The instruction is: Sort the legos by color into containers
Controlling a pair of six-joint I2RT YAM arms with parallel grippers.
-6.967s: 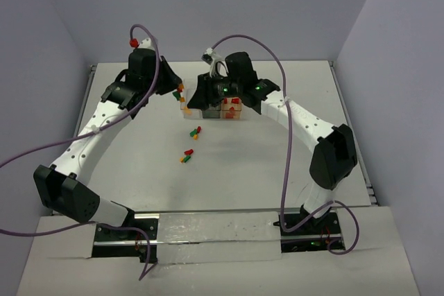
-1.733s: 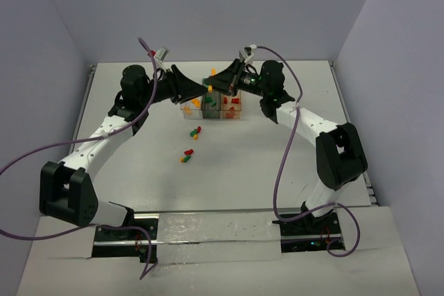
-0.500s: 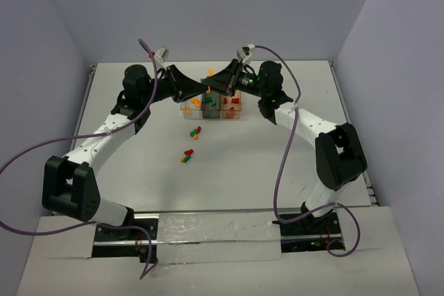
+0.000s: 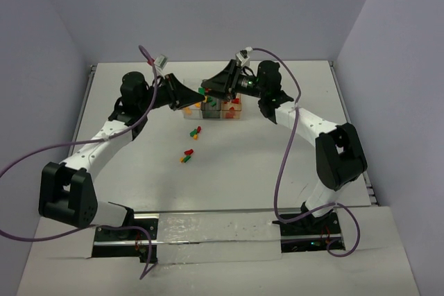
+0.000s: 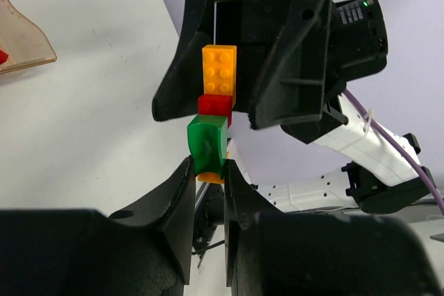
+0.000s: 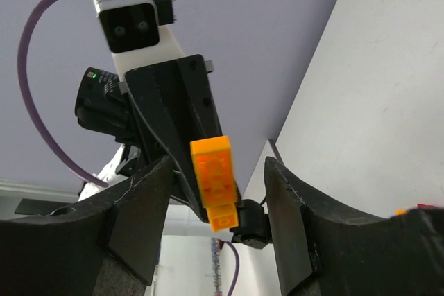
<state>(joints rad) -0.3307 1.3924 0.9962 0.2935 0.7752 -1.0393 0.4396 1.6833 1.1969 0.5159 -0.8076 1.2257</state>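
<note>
The left pincer (image 5: 207, 171) is clamped tight on the green brick (image 5: 207, 145) at one end of a small stack of legos (image 5: 214, 112), held up in the air by the row of containers (image 4: 220, 110). The right pincer (image 6: 216, 171) stands wide open, a finger on either side of the orange brick (image 5: 219, 68) at the stack's far end and not touching it. A few loose legos (image 4: 195, 131) lie on the table (image 4: 277, 164) nearer the arms.

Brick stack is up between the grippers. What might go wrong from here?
1. The left gripper pinches the green brick; the red brick and orange brick stick out unsupported and may snap off.
2. The right gripper stands open around the orange brick; closing off-centre might knock it loose.
3. This hangs near the containers, so a dropped piece may land in the wrong bin.
</note>
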